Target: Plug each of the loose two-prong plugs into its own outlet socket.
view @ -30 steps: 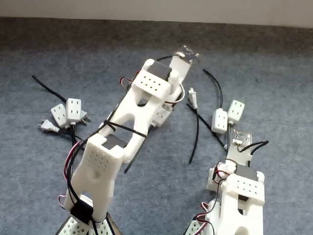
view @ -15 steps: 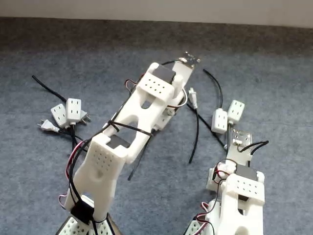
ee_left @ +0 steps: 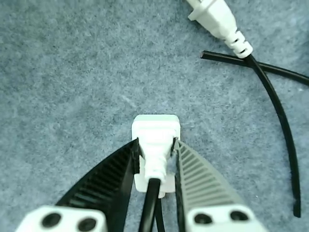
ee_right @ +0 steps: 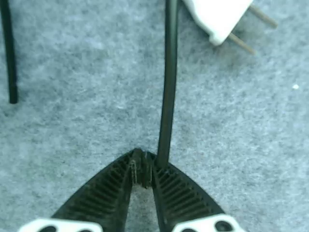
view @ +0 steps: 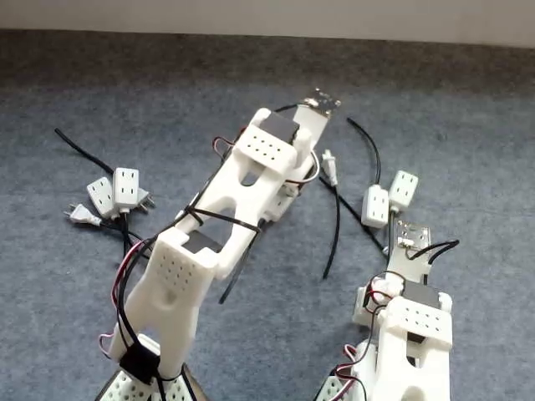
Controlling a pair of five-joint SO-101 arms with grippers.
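Your counter [view: 468, 150] is covered in grey-blue carpet. Just beyond your left fingers [ee_left: 111, 179], which pinch a white plug [ee_left: 154, 145], a loose plug [ee_left: 217, 21] lies on it, trailing its black cord [ee_left: 280, 121]. From your right fingers [ee_right: 106, 186] a black cable [ee_right: 168, 77] runs outward, passing beside a white pronged adapter [ee_right: 219, 17].

The left pincer [ee_left: 155, 143] has one black ribbed finger [ee_left: 111, 179] and one grey ribbed finger [ee_left: 200, 183]. The plug [ee_left: 155, 126] between them is white and its cord [ee_left: 148, 208] black. Beyond the tips, the loose plug [ee_left: 215, 18] is white too. The right pincer [ee_right: 142, 166] is black and ribbed. The cable [ee_right: 167, 82] at its tip is black, and the adapter [ee_right: 217, 14] ahead is white with brass-toned prongs [ee_right: 241, 43]. The carpet [ee_left: 72, 72] is mottled blue-grey.
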